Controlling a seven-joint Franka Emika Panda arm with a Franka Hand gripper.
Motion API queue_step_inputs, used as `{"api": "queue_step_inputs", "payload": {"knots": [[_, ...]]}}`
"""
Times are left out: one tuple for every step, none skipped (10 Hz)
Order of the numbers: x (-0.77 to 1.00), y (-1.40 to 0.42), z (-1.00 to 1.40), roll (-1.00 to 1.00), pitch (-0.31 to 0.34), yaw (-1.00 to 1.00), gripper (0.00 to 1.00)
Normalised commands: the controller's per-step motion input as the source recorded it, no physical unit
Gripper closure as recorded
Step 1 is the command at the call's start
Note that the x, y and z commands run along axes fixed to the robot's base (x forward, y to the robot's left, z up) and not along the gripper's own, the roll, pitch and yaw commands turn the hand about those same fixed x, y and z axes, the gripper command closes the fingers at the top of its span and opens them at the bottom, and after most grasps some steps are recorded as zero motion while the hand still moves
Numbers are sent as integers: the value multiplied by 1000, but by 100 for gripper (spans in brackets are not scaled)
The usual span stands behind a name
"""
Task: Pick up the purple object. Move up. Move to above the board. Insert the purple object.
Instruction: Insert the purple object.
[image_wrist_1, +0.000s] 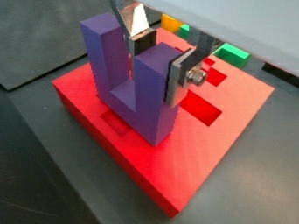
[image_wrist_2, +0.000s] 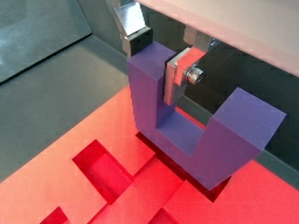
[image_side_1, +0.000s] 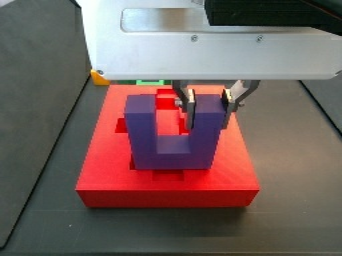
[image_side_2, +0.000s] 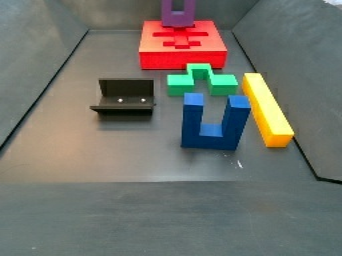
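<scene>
Purple object (image_side_1: 171, 132) held upright by the gripper (image_side_1: 209, 101), base seated on the red board (image_side_1: 100, 165).

Left to right in a side view: the object's free prong stands at the left, the base spans the middle, and the right prong sits between the silver fingers (image_side_1: 238, 98), which are clamped on it. In both wrist views the fingers (image_wrist_1: 184, 70) grip one prong near its top, and the object's base (image_wrist_2: 193, 149) meets a darker red recess of the board (image_wrist_2: 70, 188); how deep it sits cannot be told. In a side view, from left to right on the dark counter (image_side_2: 120, 160): the fixture (image_side_2: 123, 97), a blue U-shaped block (image_side_2: 211, 122) with a green block (image_side_2: 202, 79) just behind it, and a yellow bar (image_side_2: 265, 107). The board (image_side_2: 183, 45) lies at the far end, the purple object (image_side_2: 177, 13) standing on it.
</scene>
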Motion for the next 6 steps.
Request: {"api": "queue_step_inputs", "payload": {"knots": [[117, 214, -103, 0, -27, -34, 100], [17, 169, -129, 0, -37, -11, 100], [0, 0, -77, 0, -4, 0, 100], [-137, -74, -31, -17, -23, 0, 100], [-203, -160, 0, -54, -81, 0, 100], [-94, -100, 0, -84, -106, 0, 100]]}}
